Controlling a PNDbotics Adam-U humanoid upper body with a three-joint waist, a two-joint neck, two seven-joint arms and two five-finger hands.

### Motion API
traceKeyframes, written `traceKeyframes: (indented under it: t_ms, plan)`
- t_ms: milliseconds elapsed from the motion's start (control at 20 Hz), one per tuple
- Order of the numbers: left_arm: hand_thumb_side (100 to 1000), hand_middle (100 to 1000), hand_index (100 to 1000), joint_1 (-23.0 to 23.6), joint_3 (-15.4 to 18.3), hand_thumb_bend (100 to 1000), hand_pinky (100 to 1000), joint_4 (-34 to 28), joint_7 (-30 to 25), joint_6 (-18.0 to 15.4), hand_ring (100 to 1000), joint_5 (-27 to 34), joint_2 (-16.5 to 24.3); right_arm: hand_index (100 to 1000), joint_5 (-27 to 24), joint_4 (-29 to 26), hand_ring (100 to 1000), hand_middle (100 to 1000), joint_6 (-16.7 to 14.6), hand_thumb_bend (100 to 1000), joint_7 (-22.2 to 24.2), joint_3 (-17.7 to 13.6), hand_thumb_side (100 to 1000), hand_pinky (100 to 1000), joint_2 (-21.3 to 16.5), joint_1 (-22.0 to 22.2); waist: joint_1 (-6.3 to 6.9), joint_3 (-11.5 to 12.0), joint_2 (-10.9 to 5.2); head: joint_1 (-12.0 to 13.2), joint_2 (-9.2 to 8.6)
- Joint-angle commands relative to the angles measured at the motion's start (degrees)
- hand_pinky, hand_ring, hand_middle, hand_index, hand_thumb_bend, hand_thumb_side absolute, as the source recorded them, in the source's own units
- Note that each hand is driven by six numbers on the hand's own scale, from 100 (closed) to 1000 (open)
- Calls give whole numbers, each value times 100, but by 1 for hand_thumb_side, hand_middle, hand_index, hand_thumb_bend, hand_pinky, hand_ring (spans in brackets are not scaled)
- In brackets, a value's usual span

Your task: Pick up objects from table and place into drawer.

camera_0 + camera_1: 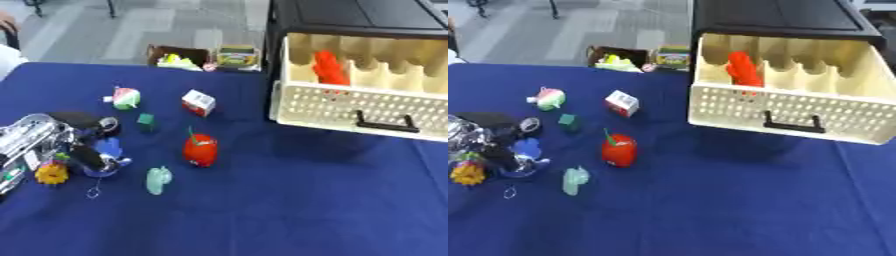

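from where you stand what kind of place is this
Probably a lab or office test bench: a blue-clothed table strewn with small toys such as a red tomato toy, an open cream drawer, and grey carpet tiles behind.

We found the drawer (367,107) pulled open at table (289,210) right-rear; tomato toy (199,150) lay left-front of it, small box (199,102) directly left.

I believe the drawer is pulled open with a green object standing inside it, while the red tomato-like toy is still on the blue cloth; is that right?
Not quite: the object standing inside the open drawer is orange-red, not green, as the right eye view shows. The rest holds: the red tomato-like toy is still on the blue cloth.
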Motion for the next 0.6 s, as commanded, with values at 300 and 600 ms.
traceKeyframes:
  t_ms: [300,600]
  plan:
    - [415,513,712,25,81,297,244,-252,-118,259,455,339,296,766,-72,-58,399,334,-25,141,-121,-90,983,238,-129,-72,-3,5,-107,1,-41]
    - [322,547,715,58,68,225,251,-214,-183,320,499,519,289,762,-122,-58,397,332,-46,132,-192,-97,982,237,-124,-79,-15,2,-104,1,-45]
